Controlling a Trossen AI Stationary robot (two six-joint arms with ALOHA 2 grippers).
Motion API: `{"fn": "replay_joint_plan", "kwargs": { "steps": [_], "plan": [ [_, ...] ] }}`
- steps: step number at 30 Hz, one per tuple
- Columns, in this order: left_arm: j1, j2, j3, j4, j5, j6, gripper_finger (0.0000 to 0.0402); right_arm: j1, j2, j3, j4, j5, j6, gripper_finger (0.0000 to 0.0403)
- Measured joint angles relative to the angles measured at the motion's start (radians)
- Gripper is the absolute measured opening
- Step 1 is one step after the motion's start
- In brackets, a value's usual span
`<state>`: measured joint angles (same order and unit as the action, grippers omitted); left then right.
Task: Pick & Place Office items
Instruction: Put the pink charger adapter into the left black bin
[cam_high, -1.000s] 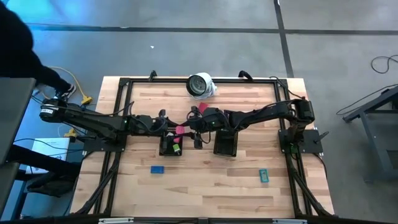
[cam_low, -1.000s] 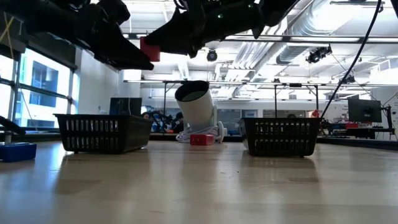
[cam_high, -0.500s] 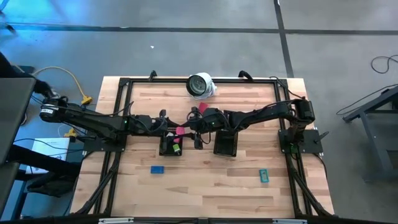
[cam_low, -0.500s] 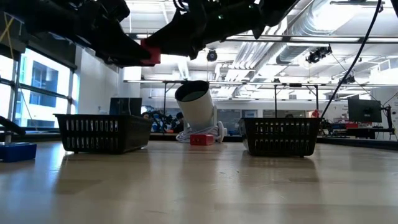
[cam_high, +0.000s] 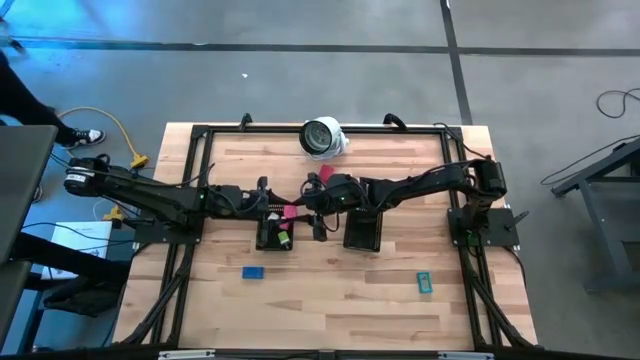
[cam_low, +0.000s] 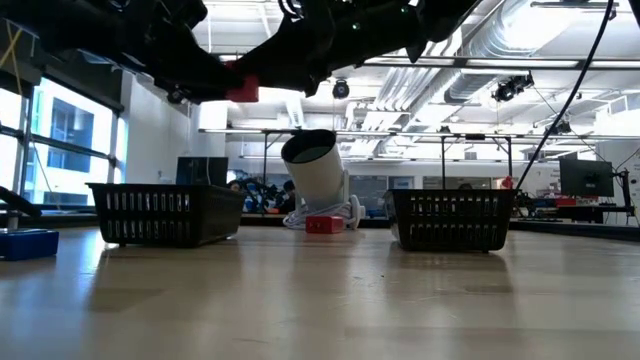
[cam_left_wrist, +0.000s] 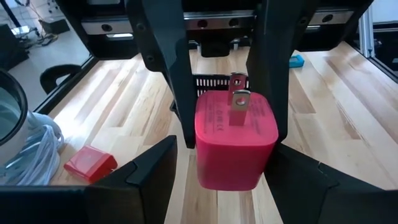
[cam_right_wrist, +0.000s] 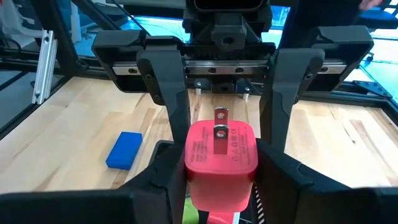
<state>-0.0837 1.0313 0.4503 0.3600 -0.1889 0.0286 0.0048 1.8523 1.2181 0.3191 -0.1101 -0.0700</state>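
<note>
The right tool (cam_high: 305, 203), with the left tool's part-open fingers around the same piece, pinches one pink plug block (cam_left_wrist: 235, 139) above the left tray (cam_high: 274, 238).

A red block (cam_low: 241, 88) hangs between dark arms above two trays (cam_low: 165, 213).

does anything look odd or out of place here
Yes: the right gripper grips, and the left gripper is still part open around, the same pink plug-shaped piece in mid-air between the two trays, the left gripper and right gripper facing each other. Also, the white round object lies tipped on its side at the table's far edge.
</note>
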Motion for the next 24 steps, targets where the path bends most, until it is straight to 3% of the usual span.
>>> {"fn": "replay_joint_plan", "kwargs": {
  "steps": [3,8,19,24],
  "plan": [
    [0.0,0.0,0.0,0.006,0.0,0.002,0.0203,0.0,0.0,-0.001,0.0,0.0,0.0,0.014],
    [0.0,-0.001,0.0,0.007,0.0,-0.008,0.0138,-0.001,0.0,-0.002,0.0,0.009,-0.005,0.014],
    [0.0,-0.001,0.0,0.006,0.001,-0.005,0.014,-0.001,0.001,-0.002,0.002,0.008,-0.003,0.014],
    [0.0,-0.002,0.0,-0.003,-0.001,-0.003,0.014,-0.001,0.003,-0.004,0.018,0.004,0.017,0.0214]
  ]
}}
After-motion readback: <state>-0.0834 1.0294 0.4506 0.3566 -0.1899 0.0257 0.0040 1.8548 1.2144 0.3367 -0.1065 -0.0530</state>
